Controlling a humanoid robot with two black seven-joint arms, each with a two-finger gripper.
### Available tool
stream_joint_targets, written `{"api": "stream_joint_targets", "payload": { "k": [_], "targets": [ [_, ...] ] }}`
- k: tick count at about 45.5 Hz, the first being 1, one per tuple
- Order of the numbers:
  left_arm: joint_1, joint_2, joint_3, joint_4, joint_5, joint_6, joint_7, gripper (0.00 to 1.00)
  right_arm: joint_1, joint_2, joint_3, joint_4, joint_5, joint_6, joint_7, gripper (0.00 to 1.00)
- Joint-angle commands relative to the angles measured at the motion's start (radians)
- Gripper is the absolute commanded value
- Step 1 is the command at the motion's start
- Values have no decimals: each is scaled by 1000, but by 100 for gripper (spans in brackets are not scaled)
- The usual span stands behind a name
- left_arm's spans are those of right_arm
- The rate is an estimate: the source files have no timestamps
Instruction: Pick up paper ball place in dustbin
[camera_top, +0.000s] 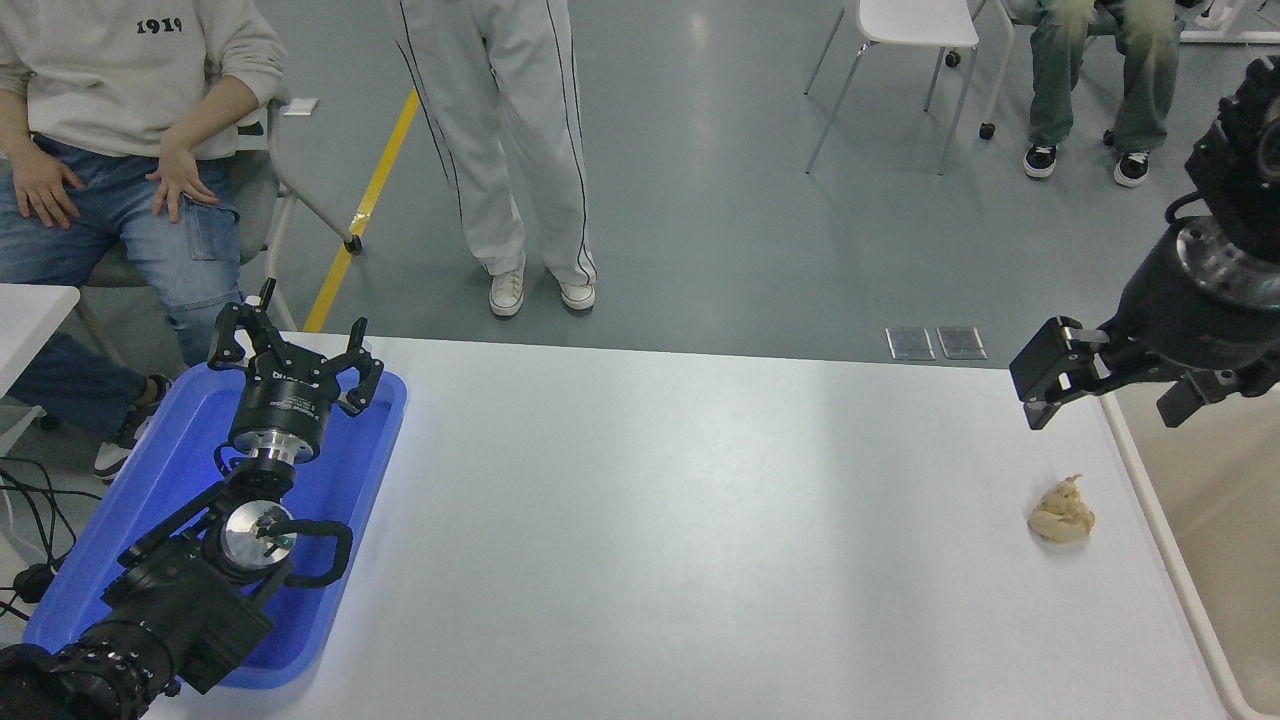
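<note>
The paper ball (1062, 512), a small crumpled tan wad, lies on the white table near its right edge. Just to its right stands the dustbin (1176, 562), a cream bin with a pale rim, partly cut off by the picture's edge. My right gripper (1110, 395) hangs above and slightly behind the ball, over the table's far right corner. It is open and holds nothing. My left gripper (295, 362) is parked open over the blue tray at the lower left.
A shallow blue tray (375, 470) sits at the table's left end under the left arm. Across the table one person sits at the far left and another stands in the middle. Chairs and a seated person are at the back right.
</note>
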Motion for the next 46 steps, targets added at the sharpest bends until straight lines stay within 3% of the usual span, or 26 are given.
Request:
{"api": "stream_joint_targets", "payload": {
  "k": [1,46],
  "targets": [
    [0,0,1,0,0,-1,1,100,3,0,1,0,0,0,0,100],
    [0,2,0,-2,-1,-3,1,100,13,2,7,-1,0,0,0,100]
  ]
}}
